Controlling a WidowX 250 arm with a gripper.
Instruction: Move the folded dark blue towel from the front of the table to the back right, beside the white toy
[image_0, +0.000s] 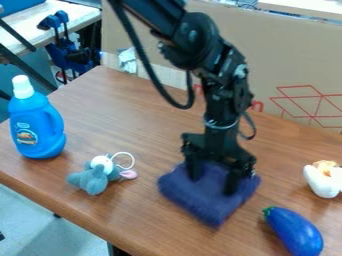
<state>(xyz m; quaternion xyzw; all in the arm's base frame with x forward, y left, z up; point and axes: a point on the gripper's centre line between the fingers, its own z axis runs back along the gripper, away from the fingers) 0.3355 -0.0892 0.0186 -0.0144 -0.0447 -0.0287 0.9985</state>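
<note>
The claw (213, 183) hangs from the black arm (207, 55), its two fingers spread apart, with a stretch of the dark blue cloth (204, 200) showing between them; their tips come down on the cloth and look to be touching it; the cloth lies right under the claw on the brown wooden desk (127, 125), its fuzzy near corner pointing toward the camera.

To the left of the claw, as the camera sees it, a grey-blue plush toy (93, 179) lies on the desk, with a white round part, a pink part and a thin white loop; farther left of the claw stands an upright blue bottle (39, 127) with a white cap and a label.

Toward the camera and to the right of the claw lies a blue toy eggplant (294, 232) with a green top, near the cloth but apart from it; farther right sits a white object (323, 183) with a yellowish top; behind the claw stands a cardboard sheet (287, 60) with red lines.
</note>
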